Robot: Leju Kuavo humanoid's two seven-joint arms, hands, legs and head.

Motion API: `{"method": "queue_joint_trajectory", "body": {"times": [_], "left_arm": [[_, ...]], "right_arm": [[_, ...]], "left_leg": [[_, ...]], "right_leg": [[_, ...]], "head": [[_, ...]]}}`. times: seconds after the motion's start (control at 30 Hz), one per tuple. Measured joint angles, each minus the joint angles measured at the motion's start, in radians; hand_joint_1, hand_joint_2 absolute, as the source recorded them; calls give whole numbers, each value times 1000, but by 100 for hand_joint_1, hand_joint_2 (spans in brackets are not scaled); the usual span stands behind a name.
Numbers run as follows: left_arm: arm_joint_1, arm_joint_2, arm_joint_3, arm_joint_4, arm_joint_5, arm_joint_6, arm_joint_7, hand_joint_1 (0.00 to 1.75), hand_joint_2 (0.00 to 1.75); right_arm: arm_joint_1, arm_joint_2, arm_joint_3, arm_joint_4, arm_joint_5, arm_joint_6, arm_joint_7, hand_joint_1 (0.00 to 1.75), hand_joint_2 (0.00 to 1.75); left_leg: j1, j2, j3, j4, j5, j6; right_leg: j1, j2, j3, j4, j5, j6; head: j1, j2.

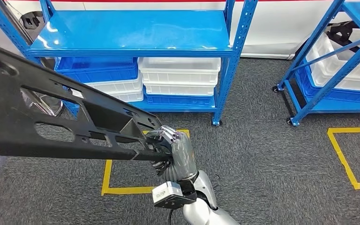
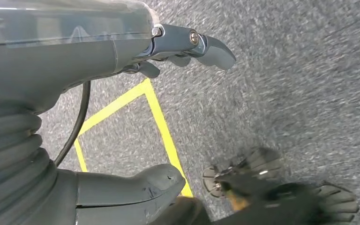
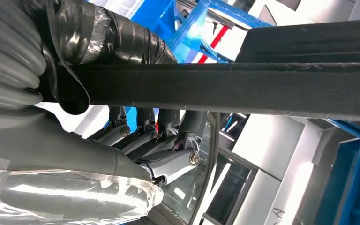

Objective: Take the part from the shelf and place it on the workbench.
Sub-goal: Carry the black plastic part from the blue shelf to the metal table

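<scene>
**Part held clear of the shelf**

The right hand (image 1: 168, 147) grips the far end of the long black part (image 1: 51, 122). Its fingers (image 3: 168, 140) are wrapped around the part's edge, with the thumb on the opposite side. The part extends from the hand toward the left and is carried in the air in front of the blue shelf (image 1: 136, 35), above the grey carpet (image 1: 262, 159).

The left hand (image 2: 122, 117) hangs over the carpet and holds nothing. Its fingers (image 2: 201, 44) and thumb (image 2: 136, 187) are spread apart.

White bins (image 1: 178, 75) and blue bins (image 1: 98, 70) sit stacked on the lower level of the shelf. Yellow tape (image 1: 122, 187) marks a rectangle on the carpet in front of the shelf, below the part. A second blue rack (image 1: 337, 61) stands to the right of the shelf.
</scene>
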Motion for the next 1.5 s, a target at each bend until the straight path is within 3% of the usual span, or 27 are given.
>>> {"method": "queue_joint_trajectory", "body": {"times": [0.07, 0.13, 0.2, 0.27, 0.3, 0.33, 0.4, 0.43, 0.5, 0.57, 0.63, 0.67, 0.7, 0.77, 0.8, 0.83, 0.9, 0.97, 1.03, 1.07, 1.13, 1.17, 1.23, 1.3, 1.33, 1.4, 1.5], "left_arm": [[-3, 2, 0, 0, -3, -1, 3, 0, 175], [-2, 1, 0, 0, -6, -2, 5, 0, 175], [0, -1, 0, 1, -6, -3, 7, 0, 175], [1, -1, 0, 1, -7, -4, 9, 0, 175], [3, -1, 0, 1, -8, -5, 10, 0, 175], [6, -1, 0, 1, -9, -6, 11, 0, 175], [13, -2, 0, 1, -10, -7, 10, 0, 175], [15, -3, 0, 1, -8, -7, 8, 0, 175], [18, -6, 0, 1, -1, -6, 2, 0, 175], [19, -9, 1, 1, 8, -4, -1, 0, 175], [20, -12, 2, 1, 12, -2, 0, 0, 175], [20, -14, 3, 1, 13, -2, 1, 0, 175], [21, -15, 3, 2, 12, -3, 1, 0, 175], [21, -18, 3, 2, 7, -5, 0, 0, 175], [20, -20, 3, 2, 4, -6, 0, 0, 175], [17, -21, 3, 2, 0, -7, -1, 0, 175], [13, -23, 2, 2, -6, -9, -1, 0, 175], [8, -23, 1, 2, -8, -10, -1, 0, 175], [2, -25, 1, 2, -9, -10, -1, 0, 175], [-1, -25, 1, 2, -10, -10, -1, 0, 175], [-3, -29, 1, 2, -12, -10, 3, 0, 175], [-2, -31, 1, 2, -14, -10, 6, 0, 175], [-1, -34, 1, 3, -15, -11, 12, 0, 175], [0, -34, 1, 3, -16, -11, 13, 0, 175], [1, -34, 1, 3, -16, -11, 14, 0, 175], [3, -34, 1, 3, -16, -11, 14, 0, 175], [4, -34, 1, 3, -17, -11, 14, 0, 175]], "right_arm": [[0, 1, 3, 0, 2, 4, 2, 175, 175], [1, 2, 6, 1, 4, 6, 2, 175, 175], [3, 2, 8, 3, 5, 6, 3, 175, 175], [8, 1, 9, 4, 9, 5, 6, 175, 175], [12, 1, 9, 4, 13, 5, 9, 175, 175], [19, 0, 11, 4, 17, 5, 13, 175, 175], [34, -1, 15, 4, 26, 5, 18, 175, 175], [42, -1, 17, 4, 32, 7, 20, 175, 175], [53, 0, 22, 1, 44, 12, 23, 175, 175], [62, 2, 29, -2, 53, 20, 27, 175, 175], [65, 2, 34, 0, 59, 30, 32, 175, 175], [65, 3, 36, 1, 62, 34, 33, 175, 175], [65, 3, 39, 2, 63, 37, 35, 175, 175], [63, 5, 43, 4, 64, 42, 35, 175, 175], [63, 6, 46, 6, 64, 44, 35, 175, 175], [62, 7, 47, 7, 65, 45, 35, 175, 175], [62, 7, 49, 8, 65, 46, 35, 175, 175], [61, 8, 49, 8, 65, 46, 35, 175, 175], [61, 10, 49, 8, 65, 46, 36, 175, 175], [61, 11, 49, 8, 66, 46, 36, 175, 175], [61, 10, 49, 8, 66, 45, 35, 175, 175], [61, 10, 49, 9, 66, 45, 35, 175, 175], [61, 8, 49, 9, 66, 44, 35, 175, 175], [61, 7, 49, 9, 66, 43, 35, 175, 175], [61, 7, 49, 9, 66, 42, 35, 175, 175], [61, 7, 49, 9, 66, 42, 35, 175, 175], [61, 7, 49, 9, 66, 41, 35, 175, 175]], "left_leg": [[-7, -1, 57, -94, -31, 5], [-5, 1, 45, -105, -12, 13], [1, 6, 18, -109, 17, 27], [2, 8, -17, -107, 47, 33], [3, 8, -36, -105, 61, 32], [3, 8, -57, -100, 74, 29], [5, 9, -97, -89, 96, 22], [6, 9, -115, -83, 105, 18], [7, 8, -138, -74, 122, 7], [9, 8, -144, -76, 140, -7], [13, 7, -147, -80, 153, -21], [14, 6, -153, -70, 136, -26], [15, 5, -165, -41, 99, -30], [16, 3, -199, 72, -11, -36], [16, 2, -214, 140, -51, -38], [16, 2, -218, 194, -63, -40], [15, 2, -184, 221, -21, -38], [14, 1, -81, 117, 15, -32], [9, -1, 29, -36, -18, -21], [5, -2, 55, -83, -36, -14], [4, 1, 51, -108, -31, 4], [6, 3, 41, -110, -18, 13], [10, 9, 14, -112, 11, 29], [10, 10, -21, -110, 40, 35], [10, 11, -39, -108, 54, 33], [10, 12, -77, -101, 78, 29], [11, 13, -97, -96, 89, 26]], "right_leg": [[0, -2, -5, -1, 21, 7], [-2, -1, -12, -5, 32, 17], [-6, 5, -34, 36, -30, 31], [-17, 7, -63, 149, -140, 43], [-22, 7, -73, 214, -173, 48], [-27, 7, -72, 262, -178, 52], [-33, 7, -27, 269, -132, 57], [-35, 7, 24, 218, -110, 55], [-33, 7, 135, 71, -127, 49], [-26, 8, 186, -16, -157, 43], [-24, 6, 179, -27, -141, 33], [-25, 4, 170, -31, -130, 24], [-26, 2, 158, -33, -116, 15], [-25, 0, 124, -32, -88, 3], [-23, 0, 105, -30, -74, 1], [-21, 0, 84, -27, -60, 1], [-16, -1, 43, -20, -33, 3], [-14, 0, 7, -11, -9, 8], [-12, 0, -14, -3, 13, 17], [-12, -1, -18, -3, 25, 22], [-14, -1, -24, -10, 47, 33], [-15, 2, -29, -7, 40, 39], [-21, 7, -51, 55, -46, 50], [-28, 8, -75, 182, -156, 59], [-31, 8, -80, 243, -178, 63], [-35, 8, -57, 294, -154, 67], [-38, 8, -24, 278, -114, 67]], "head": [[0, 0], [0, 0], [1, 0], [1, 0], [1, 0], [1, 0], [1, 0], [1, 0], [1, 0], [1, 0], [1, 0], [1, 0], [1, 0], [0, 0], [0, 0], [0, 0], [0, 0], [0, 0], [0, 0], [0, 0], [0, 0], [1, 0], [1, 0], [1, 0], [1, 0], [1, 0], [1, 0]]}}
